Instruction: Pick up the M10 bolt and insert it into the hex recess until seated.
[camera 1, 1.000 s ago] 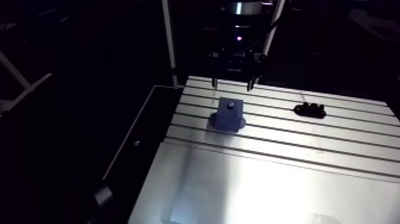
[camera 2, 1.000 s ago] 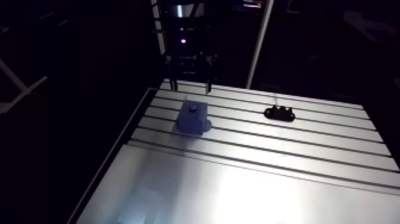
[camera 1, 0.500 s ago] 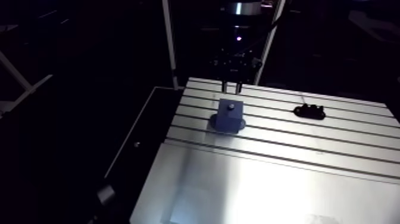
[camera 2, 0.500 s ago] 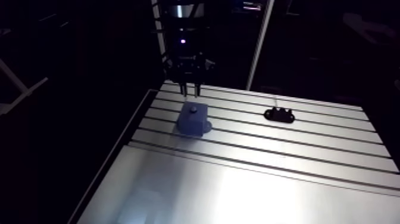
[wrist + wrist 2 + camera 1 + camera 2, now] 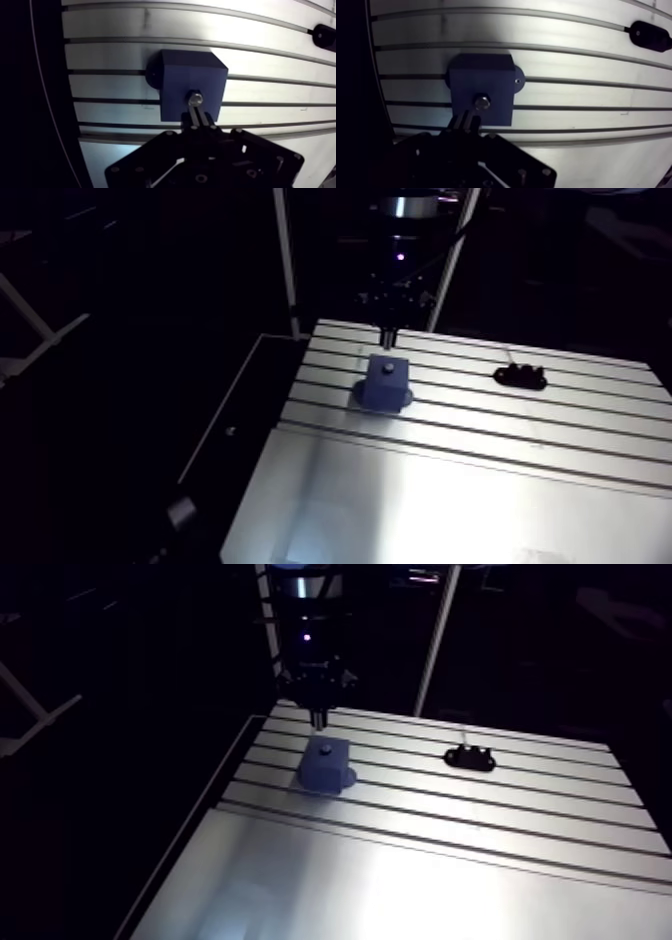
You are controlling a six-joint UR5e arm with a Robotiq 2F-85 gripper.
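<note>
Looking from high on the arm's upper link, down and forward across the slotted table, taking in the whole top from well back and catching the gripper at the far edge. Peering from the wrist straight down past the gripper, sitting close over the blue block. Sharing between both views that block, the slots around it and the black part.

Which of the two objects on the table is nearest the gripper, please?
The blue block with the bolt on top, just ahead of the gripper; the black part lies far off.
</note>
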